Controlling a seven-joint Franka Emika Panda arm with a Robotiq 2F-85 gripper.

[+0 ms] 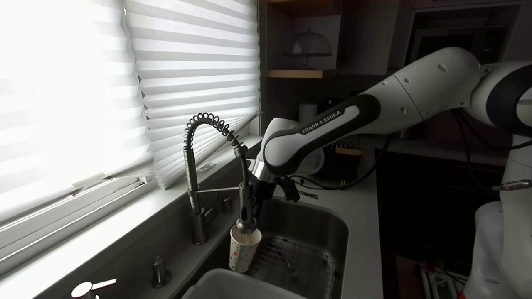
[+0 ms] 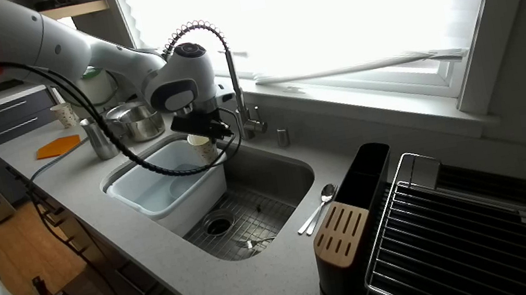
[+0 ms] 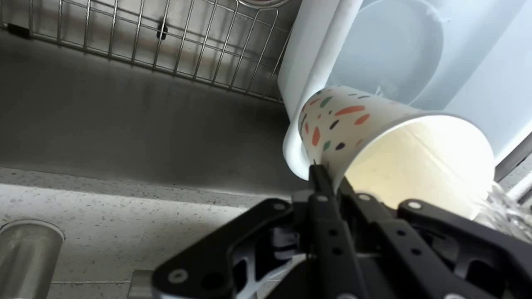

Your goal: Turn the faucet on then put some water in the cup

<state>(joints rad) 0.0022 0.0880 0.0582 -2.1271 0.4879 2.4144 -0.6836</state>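
Covered, cropped or blurred for us
In the wrist view, the water [image 3: 507, 214] blurs at the right edge, the gripper [image 3: 336, 182] is cut off below, and we cannot tell how full the cup [image 3: 374, 137] is; in an exterior view, we lose the far end of the faucet [image 2: 233, 78] behind the arm [image 2: 196, 73]; in an exterior view, the bottom edge crops the pale tub [image 1: 237, 286].

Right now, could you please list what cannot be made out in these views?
Level of water in the cup: wrist view, its near wall hides the bottom.
Where fingers meet the cup: in an exterior view, behind the spray head.
Spray head: in an exterior view, behind the robot's wrist.
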